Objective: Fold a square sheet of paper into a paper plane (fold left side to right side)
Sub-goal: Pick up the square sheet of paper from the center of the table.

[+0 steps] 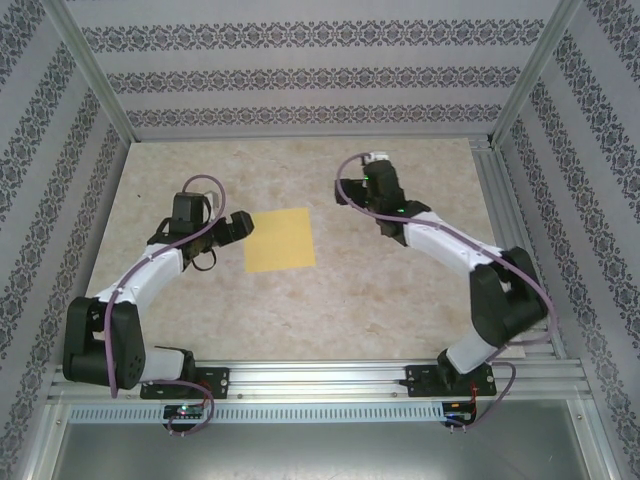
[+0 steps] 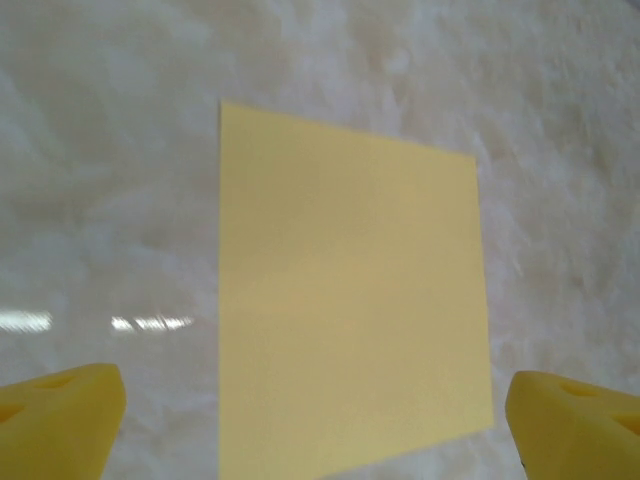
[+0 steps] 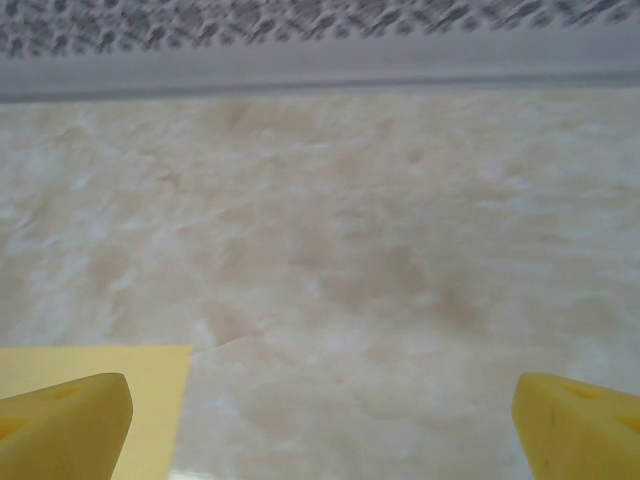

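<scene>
The square sheet of paper (image 1: 280, 240) lies flat and unfolded on the table, plain yellow-orange. In the left wrist view the sheet (image 2: 350, 300) stretches between my two yellow fingertips. My left gripper (image 1: 240, 226) stands open just left of the sheet's left edge. My right gripper (image 1: 352, 192) is open too, over bare table to the right of the sheet and a little beyond it. In the right wrist view a corner of the sheet (image 3: 150, 390) shows at the lower left, behind the left fingertip (image 3: 65, 425).
The marble-patterned table (image 1: 400, 300) spreads around the sheet. Patterned walls close the back and both sides. An aluminium rail (image 1: 330, 380) runs along the near edge where the arm bases sit.
</scene>
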Controlling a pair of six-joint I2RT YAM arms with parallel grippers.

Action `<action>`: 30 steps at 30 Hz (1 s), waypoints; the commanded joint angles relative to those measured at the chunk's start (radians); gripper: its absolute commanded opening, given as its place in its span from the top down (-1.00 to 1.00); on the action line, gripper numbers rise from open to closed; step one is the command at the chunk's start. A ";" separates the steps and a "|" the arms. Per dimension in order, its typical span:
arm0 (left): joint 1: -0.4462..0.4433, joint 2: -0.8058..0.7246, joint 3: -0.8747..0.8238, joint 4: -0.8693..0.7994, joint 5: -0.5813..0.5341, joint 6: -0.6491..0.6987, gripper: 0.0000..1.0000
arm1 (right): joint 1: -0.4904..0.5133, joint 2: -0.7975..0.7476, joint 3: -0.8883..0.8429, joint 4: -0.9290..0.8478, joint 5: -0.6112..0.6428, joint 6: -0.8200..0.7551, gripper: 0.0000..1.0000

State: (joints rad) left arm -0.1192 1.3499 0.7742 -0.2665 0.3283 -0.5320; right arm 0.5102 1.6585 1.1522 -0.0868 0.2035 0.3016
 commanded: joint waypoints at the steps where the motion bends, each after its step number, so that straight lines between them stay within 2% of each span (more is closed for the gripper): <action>1: -0.027 0.031 -0.024 -0.022 0.156 -0.099 -0.94 | 0.058 0.131 0.117 -0.119 -0.029 0.086 -0.96; 8: -0.086 0.165 -0.027 0.082 0.226 -0.145 -0.78 | 0.135 0.389 0.347 -0.192 -0.033 0.153 -0.96; 14: -0.122 0.212 -0.003 0.105 0.207 -0.153 -0.72 | 0.169 0.522 0.464 -0.258 -0.032 0.176 -0.96; 30: -0.138 0.293 0.022 0.070 0.145 -0.127 -0.68 | 0.215 0.648 0.558 -0.342 -0.061 0.195 -0.95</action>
State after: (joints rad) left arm -0.2413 1.6169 0.7780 -0.2054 0.4961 -0.6640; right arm 0.7013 2.2688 1.6772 -0.3992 0.1658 0.4786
